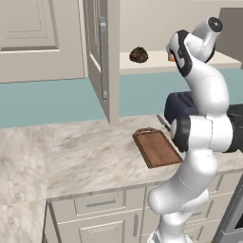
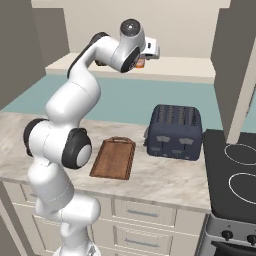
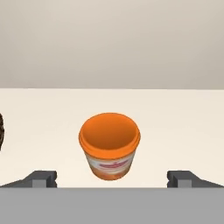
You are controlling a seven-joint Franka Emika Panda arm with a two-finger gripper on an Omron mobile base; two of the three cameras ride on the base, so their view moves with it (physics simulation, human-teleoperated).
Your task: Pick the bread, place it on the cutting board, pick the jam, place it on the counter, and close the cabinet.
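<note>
Desk (image 1: 95, 156): beige-and-cream marbled stone over beige drawers (image 1: 100, 203) with metal handles; teal wall behind.

Cutting board (image 1: 156, 147): reddish-brown wood, flat on the desk, nothing on it, handle end toward the wall.

Cabinet (image 1: 100, 57): beige wall unit, its door swung open edge-on in the left base view, cream shelf (image 1: 156, 64) exposed.

Bread (image 1: 138, 55): dark lumpy loaf on the shelf, left part; at the left edge of the hand view a dark sliver is likely the same loaf.

Jam (image 3: 109, 145): orange jar standing on the shelf, centred between the two finger tips in the hand view; largely hidden behind the arm in both base views.

Gripper (image 3: 112, 178): raised to shelf level, jaws spread wide, tips well apart on either side of the jar, not touching it.

Right base view adds: dark blue toaster (image 2: 175, 131) on the desk beside the board; black stovetop (image 2: 234, 175) at right.
</note>
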